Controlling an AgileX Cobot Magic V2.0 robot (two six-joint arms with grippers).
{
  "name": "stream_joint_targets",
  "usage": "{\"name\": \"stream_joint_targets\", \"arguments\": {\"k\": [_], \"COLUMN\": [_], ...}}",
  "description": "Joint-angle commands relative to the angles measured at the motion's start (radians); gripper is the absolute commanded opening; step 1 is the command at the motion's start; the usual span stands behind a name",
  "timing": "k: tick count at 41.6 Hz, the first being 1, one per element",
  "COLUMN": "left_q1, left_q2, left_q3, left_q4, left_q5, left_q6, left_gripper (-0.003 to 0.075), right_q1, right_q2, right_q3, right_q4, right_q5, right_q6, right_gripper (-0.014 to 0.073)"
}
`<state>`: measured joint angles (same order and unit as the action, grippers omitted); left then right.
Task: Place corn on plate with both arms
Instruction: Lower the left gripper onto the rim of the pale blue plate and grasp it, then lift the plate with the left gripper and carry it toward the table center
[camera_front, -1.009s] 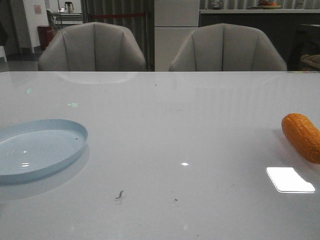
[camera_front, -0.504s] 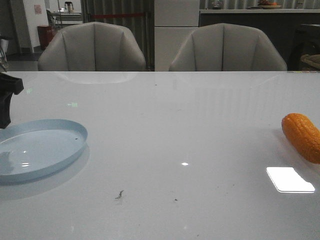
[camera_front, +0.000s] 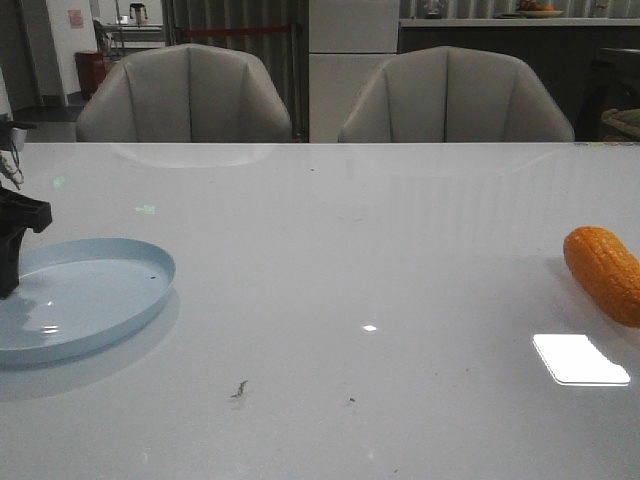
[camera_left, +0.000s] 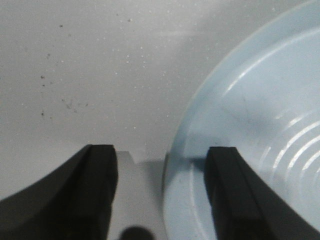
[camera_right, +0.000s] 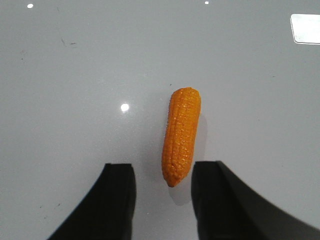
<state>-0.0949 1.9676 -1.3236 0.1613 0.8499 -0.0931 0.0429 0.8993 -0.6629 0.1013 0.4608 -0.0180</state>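
Note:
The pale blue plate lies on the white table at the front left. My left gripper hangs at the plate's left rim. In the left wrist view it is open, its jaws astride the rim of the plate, one finger over the plate and one over the table. The orange corn lies on the table at the far right. In the right wrist view my right gripper is open above the table, and the near tip of the corn lies just between its fingertips. The right arm is out of the front view.
Two grey chairs stand behind the table's far edge. A bright light reflection lies on the table near the corn. Small dark specks mark the table's front middle.
My left gripper has come into the front view from the left and has dropped lower onto the plate's left rim. The corn and the plate have not moved.

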Motion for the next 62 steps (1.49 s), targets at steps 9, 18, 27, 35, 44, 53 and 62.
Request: {"name": "stream_joint_targets", "arguments": {"k": [9,18,27,35,44,53,62], "left_q1": [0.003,0.003,0.003,0.003,0.001,-0.012,-0.074], "left_q2": [-0.003,0.005,-0.004,-0.035,-0.077,-0.100,-0.100], "left_q3": [-0.031,-0.032,-0.032,-0.037,-0.107,-0.236,-0.367], "left_q4": [-0.003,-0.032,-0.084,-0.180,-0.288,-0.535,-0.666], "left_q5": [-0.017,-0.008,-0.006,-0.017,0.021,0.089,0.136], "left_q6": [-0.008,-0.008,0.027,0.120,0.166,0.254,0.256], "left_gripper": [0.0106,0.0103,0.0103,0.0103,0.0103,0.0103,0.0103], "right_q1": [0.001,0.001,0.001,0.001,0.001,0.001,0.001], "right_q2": [-0.006,-0.006,-0.006,-0.006,-0.006,-0.006,-0.006], "right_q3": [-0.036,-0.036,-0.036,-0.036,-0.036,-0.036,-0.036], "right_q4": [0.003,0.003,0.003,0.003,0.003,0.003,0.003], "right_q5": [-0.069,-0.070,-0.070,-0.071,-0.071,-0.071,-0.071], "right_q6": [-0.003,-0.003,-0.003,-0.003,-0.003,-0.003,-0.003], "right_gripper": [0.0393,0.0393,0.0393,0.0393,0.0393,0.0393,0.0393]}}
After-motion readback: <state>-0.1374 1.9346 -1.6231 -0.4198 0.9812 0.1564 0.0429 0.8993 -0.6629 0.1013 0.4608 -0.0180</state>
